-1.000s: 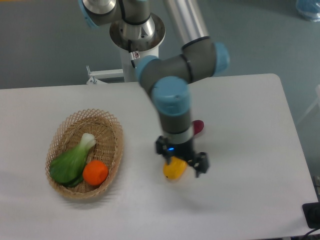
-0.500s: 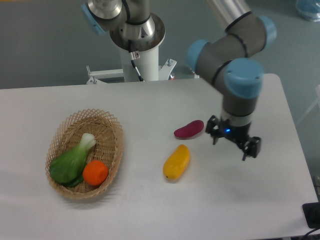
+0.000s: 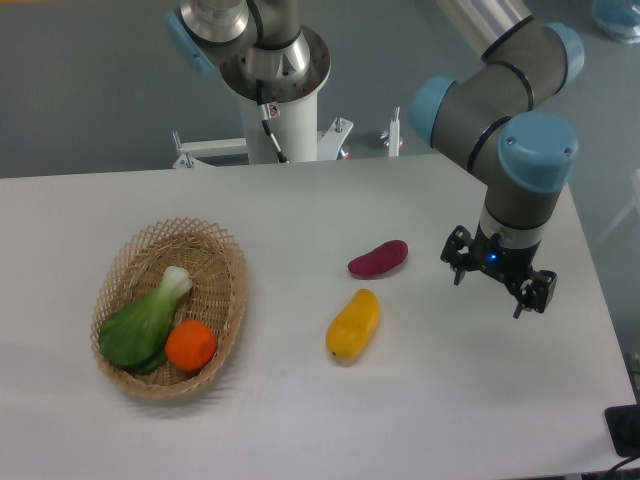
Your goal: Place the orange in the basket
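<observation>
End effector (image 3: pixel 497 283): suspended over the right part of the counter (image 3: pixel 300 420), near its right edge, fingers pointing down. Fingers spread apart, nothing between them. No contact with any item.

Purple-red vegetable (image 3: pixel 378 258): lying on the counter to the left of the end effector, apart from it, roughly at mid-depth.

Yellow fruit (image 3: pixel 353 324): lying just in front of the vegetable, toward the near edge, close to it but not touching.

Basket (image 3: pixel 226 252): resting on the left part of the counter, well apart from the end effector and from the two loose items.

Orange (image 3: pixel 191 345): inside the basket, at its near end, against the near rim.

Green leafy vegetable (image 3: pixel 146 320): also inside the basket, lying lengthwise, white stem toward the far end, leaf end touching the orange on its left side.
</observation>
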